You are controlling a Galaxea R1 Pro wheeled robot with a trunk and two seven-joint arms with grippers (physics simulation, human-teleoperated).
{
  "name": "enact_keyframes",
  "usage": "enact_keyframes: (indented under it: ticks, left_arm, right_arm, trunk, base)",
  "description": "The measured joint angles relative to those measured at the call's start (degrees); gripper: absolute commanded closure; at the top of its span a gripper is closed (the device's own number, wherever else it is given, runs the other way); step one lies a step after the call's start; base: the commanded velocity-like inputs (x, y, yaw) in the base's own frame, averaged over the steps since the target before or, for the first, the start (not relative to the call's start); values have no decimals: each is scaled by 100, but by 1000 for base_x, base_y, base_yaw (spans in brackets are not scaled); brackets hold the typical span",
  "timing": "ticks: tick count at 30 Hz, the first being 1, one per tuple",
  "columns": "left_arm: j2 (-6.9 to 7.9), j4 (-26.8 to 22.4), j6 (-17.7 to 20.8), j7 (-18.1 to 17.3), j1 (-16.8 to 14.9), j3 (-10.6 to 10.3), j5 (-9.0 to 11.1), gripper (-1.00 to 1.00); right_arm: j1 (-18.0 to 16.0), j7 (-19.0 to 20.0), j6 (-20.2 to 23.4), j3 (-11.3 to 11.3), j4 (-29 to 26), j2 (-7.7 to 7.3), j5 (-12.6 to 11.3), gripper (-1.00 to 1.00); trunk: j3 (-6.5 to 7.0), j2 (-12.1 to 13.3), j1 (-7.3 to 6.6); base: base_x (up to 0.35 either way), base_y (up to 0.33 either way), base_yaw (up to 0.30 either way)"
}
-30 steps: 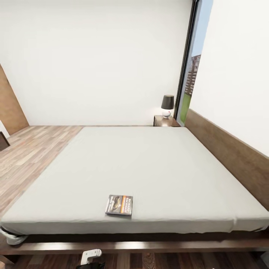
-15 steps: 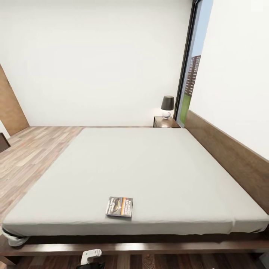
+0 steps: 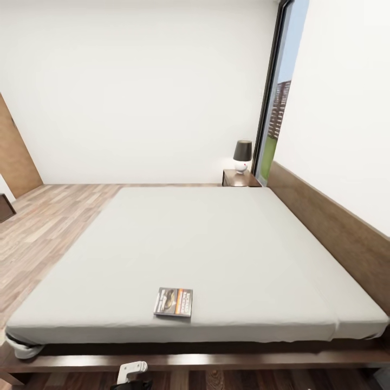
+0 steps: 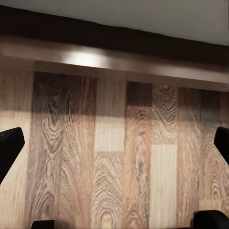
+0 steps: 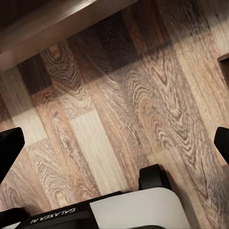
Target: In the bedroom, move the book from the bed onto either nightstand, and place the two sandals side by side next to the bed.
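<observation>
Book (image 3: 173, 301) lay flat on the bed (image 3: 189, 254), close to the mattress's near edge and slightly left of centre; both wrist cameras looked down on the wood-plank floor (image 4: 114, 157), the left gripper (image 4: 114, 143) and right gripper (image 5: 114, 143) each spread wide, holding nothing; farther off, the nightstand (image 3: 241, 177) carried a lamp (image 3: 242, 156) beside the window (image 3: 279, 103).

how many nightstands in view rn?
1. The nightstand stands at the bed's far corner by the headboard, a lamp on top, next to the window. A second one may sit outside the frame.
</observation>
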Motion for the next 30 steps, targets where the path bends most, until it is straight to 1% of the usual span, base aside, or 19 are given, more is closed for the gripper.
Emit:
enact_keyframes:
  ticks: [25, 30]
  left_arm:
    - [-7, 8, 3, 0, 2, -4, 0, -100]
    - [-7, 88, 1, -1, 2, -6, -7, -100]
  right_arm:
    - [0, 0, -1, 0, 0, 0, 0, -100]
    - [0, -5, 0, 0, 0, 0, -25, -100]
  trunk:
    - [449, 1003, -549]
    - [539, 1204, -659]
  base:
    - [0, 0, 0]
    - [0, 0, 0]
